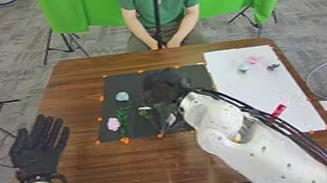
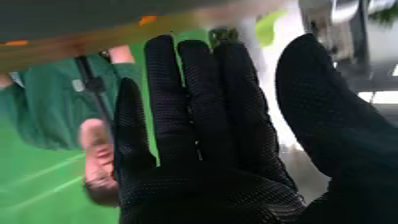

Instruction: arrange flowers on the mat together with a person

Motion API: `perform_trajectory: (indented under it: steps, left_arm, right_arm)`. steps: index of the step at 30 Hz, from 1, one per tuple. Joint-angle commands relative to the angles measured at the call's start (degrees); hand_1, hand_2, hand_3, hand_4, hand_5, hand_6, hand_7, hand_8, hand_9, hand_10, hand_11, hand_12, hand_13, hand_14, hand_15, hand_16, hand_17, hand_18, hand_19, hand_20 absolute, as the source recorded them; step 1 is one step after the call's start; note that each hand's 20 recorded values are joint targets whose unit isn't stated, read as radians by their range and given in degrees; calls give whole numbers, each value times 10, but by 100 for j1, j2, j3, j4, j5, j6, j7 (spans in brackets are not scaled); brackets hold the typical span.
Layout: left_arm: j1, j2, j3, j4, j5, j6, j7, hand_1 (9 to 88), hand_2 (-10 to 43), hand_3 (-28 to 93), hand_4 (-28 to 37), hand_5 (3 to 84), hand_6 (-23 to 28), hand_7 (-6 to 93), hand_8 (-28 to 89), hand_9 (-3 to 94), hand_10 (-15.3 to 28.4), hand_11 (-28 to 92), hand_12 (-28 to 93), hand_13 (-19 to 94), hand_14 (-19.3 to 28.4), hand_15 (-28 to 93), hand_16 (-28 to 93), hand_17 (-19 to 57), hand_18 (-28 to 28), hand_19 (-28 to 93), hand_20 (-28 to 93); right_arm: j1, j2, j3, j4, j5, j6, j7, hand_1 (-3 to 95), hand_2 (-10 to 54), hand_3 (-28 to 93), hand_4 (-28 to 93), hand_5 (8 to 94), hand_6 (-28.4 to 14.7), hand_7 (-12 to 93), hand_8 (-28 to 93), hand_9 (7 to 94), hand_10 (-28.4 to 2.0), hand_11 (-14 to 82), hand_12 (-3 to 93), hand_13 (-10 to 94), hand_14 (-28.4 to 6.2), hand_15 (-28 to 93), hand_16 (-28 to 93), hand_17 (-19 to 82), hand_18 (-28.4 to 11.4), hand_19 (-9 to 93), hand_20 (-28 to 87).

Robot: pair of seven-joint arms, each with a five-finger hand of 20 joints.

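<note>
In the head view my right hand [image 1: 166,85] is over the right half of the black mat [image 1: 132,80]. Its fingers are straight in the right wrist view, where the right hand [image 2: 209,170] holds nothing. On the mat's left part lie a pale blue flower [image 1: 122,96] and a pink flower [image 1: 113,124] with green stems. A white flower [image 1: 145,108] with a stem lies just left of my right forearm. My left hand [image 1: 35,151] is open, palm up at the table's left edge. More pink and white flowers [image 1: 253,60] lie on the white sheet.
The white sheet [image 1: 234,75] covers the right side of the brown table [image 1: 88,164], with a dark green piece [image 1: 273,67] and a red object [image 1: 278,110] on it. My right arm crosses the sheet's near-left part. Tripods stand behind and left of the table.
</note>
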Motion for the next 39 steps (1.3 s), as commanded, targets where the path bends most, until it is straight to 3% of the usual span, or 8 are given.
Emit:
perform_trajectory:
  steps: [1,9,17,24,27,29,31,39]
  left_arm:
    - [164,-99,-67,-74,93,-30,-15,283,129,774,-283,510,88,160,-106,446,137,221,79,331,156,321,-75,-68,159,397,111]
    - [250,-81,-180,-124,81,-67,77,282,127,774,-283,510,88,158,-106,446,137,220,78,332,153,317,-75,-68,159,397,111]
    - [286,-73,-213,-139,23,-73,99,281,125,775,-283,509,87,158,-106,446,135,219,78,333,152,316,-74,-68,159,396,111]
    - [258,-101,-216,-150,77,-130,92,281,125,774,-283,509,87,158,-106,446,135,218,78,333,152,315,-74,-68,159,395,112]
    - [249,-88,-189,-171,126,-4,138,281,125,774,-283,507,87,157,-106,446,135,218,78,332,153,315,-73,-68,159,396,112]
    - [250,-79,-184,-164,183,-7,151,281,125,774,-283,499,84,155,-106,445,135,218,78,333,153,315,-73,-68,159,396,112]
    - [269,-79,-191,-171,120,2,162,281,124,776,-283,488,81,159,-106,442,135,218,78,333,153,315,-73,-69,160,397,113]
    - [272,-100,-213,-170,125,-26,140,281,123,777,-283,487,81,162,-109,443,134,220,77,333,153,316,-74,-69,160,397,112]
  right_arm:
    - [-903,631,1682,-913,2292,383,-147,374,-46,823,-282,549,-27,220,-155,565,-154,157,156,482,-140,241,185,100,-194,452,72]
    - [-2389,842,3686,-1441,5001,262,-605,338,-8,809,-279,502,-41,200,-143,489,-158,123,149,406,-158,187,177,96,-193,426,72]
    - [-3395,729,4636,-1588,6842,694,-749,312,7,793,-266,480,-40,181,-129,456,-151,90,149,387,-162,126,215,90,-192,378,94]
    - [-4075,600,5234,-1724,7044,409,-840,306,12,791,-262,477,-38,177,-127,456,-144,87,149,388,-162,118,226,88,-192,370,103]
    - [-4264,541,5407,-1772,7151,473,-861,302,12,791,-262,475,-38,173,-126,456,-143,83,150,385,-162,116,229,86,-192,369,105]
    - [-4380,493,5504,-1803,7199,532,-872,301,13,791,-262,475,-38,171,-124,456,-142,82,151,385,-162,115,230,86,-193,366,106]
    - [-4484,454,5597,-1824,7308,536,-868,301,13,790,-262,475,-38,171,-123,457,-142,82,152,386,-162,115,232,86,-192,365,108]
    - [-4566,409,5689,-1858,7367,542,-870,300,12,792,-261,476,-37,171,-122,460,-139,83,153,390,-162,114,235,86,-192,362,113]
